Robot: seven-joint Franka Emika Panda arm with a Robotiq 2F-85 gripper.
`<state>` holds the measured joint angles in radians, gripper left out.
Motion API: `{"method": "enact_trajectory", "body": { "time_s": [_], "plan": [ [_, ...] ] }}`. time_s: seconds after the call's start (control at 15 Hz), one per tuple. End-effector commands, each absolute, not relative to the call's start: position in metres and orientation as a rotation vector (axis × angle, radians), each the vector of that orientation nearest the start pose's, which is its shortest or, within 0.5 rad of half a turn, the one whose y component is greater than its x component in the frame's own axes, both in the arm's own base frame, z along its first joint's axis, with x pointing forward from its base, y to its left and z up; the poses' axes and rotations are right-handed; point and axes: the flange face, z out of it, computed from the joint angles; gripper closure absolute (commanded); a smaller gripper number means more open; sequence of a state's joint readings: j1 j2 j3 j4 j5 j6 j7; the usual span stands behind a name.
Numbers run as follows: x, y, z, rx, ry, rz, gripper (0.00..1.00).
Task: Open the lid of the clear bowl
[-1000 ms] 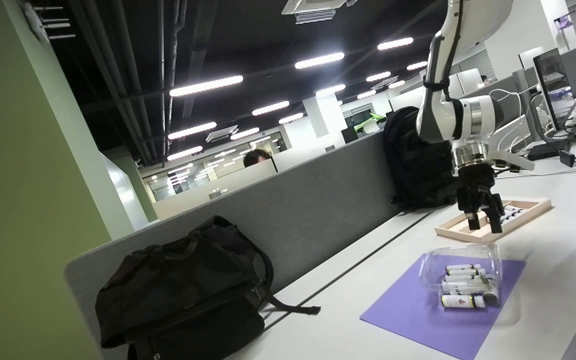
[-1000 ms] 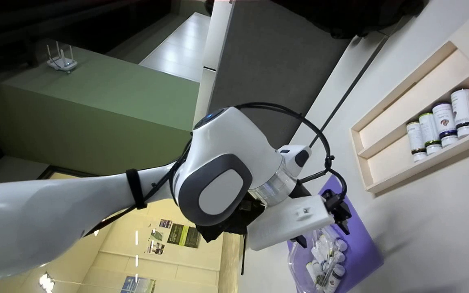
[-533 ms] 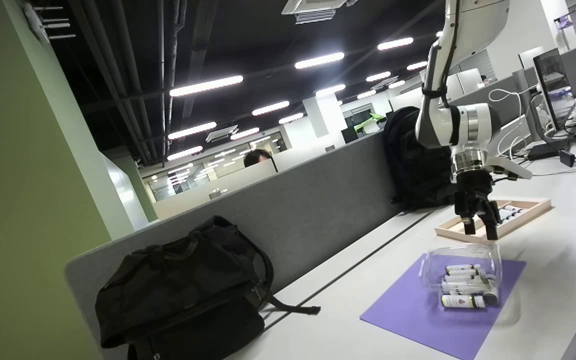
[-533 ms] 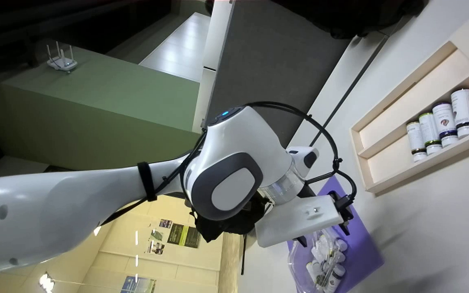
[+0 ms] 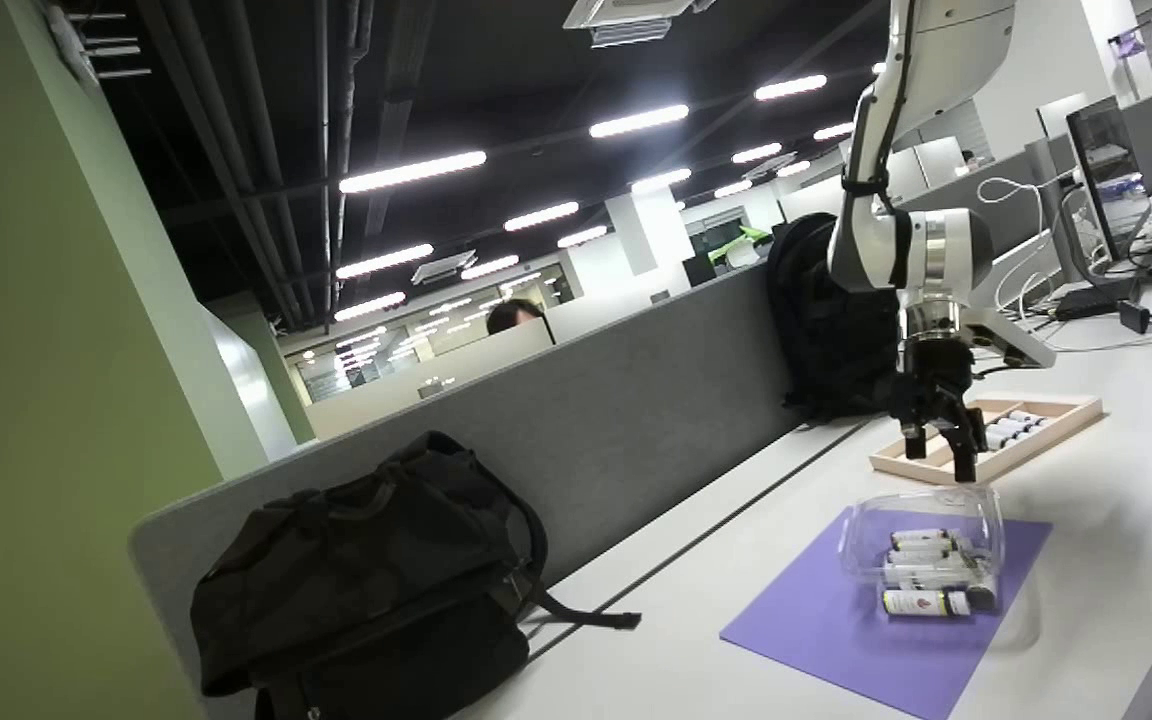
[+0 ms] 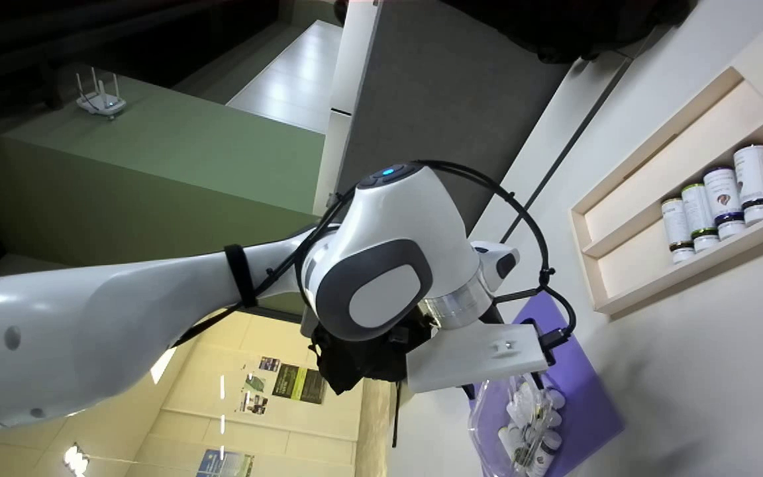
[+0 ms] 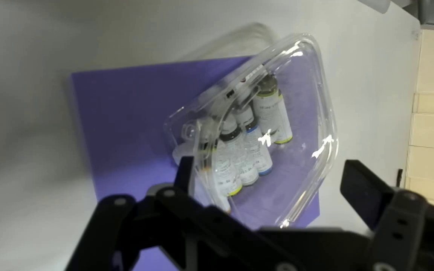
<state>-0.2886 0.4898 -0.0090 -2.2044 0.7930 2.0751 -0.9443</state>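
The clear bowl (image 5: 921,555) sits on the purple mat with several whitish bottles inside, seen through the plastic. It also shows in an exterior view (image 6: 487,437) and at the left of the container in the wrist view (image 7: 173,126). The see-through lid (image 7: 328,146) lies tilted over the bottles in the wrist view; where lid and bowl join is hard to tell. My gripper (image 5: 941,464) is open and empty, above the far side of the bowl. In the wrist view the gripper (image 7: 269,167) has its fingers spread wide, with the lid's rim showing between them.
The purple mat (image 5: 806,610) lies under the bowl. A wooden tray (image 5: 1046,440) with several white bottles stands behind it, also in an exterior view (image 6: 646,289). A grey partition (image 5: 656,400) and black backpacks (image 5: 366,570) line the table's back.
My gripper has moved left and slightly down in an exterior view and turned a little. It stays open. The bowl and lid have not moved.
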Motion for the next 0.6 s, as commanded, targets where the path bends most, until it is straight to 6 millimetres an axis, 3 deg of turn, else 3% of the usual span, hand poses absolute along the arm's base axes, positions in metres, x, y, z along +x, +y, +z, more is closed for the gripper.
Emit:
{"method": "enact_trajectory", "body": {
  "time_s": [0.0,0.53],
  "plan": [
    [0.483,-0.114,0.132,-2.275,0.007,0.199,0.00],
    [0.482,-0.135,0.132,-2.357,0.114,0.161,0.00]
  ]
}}
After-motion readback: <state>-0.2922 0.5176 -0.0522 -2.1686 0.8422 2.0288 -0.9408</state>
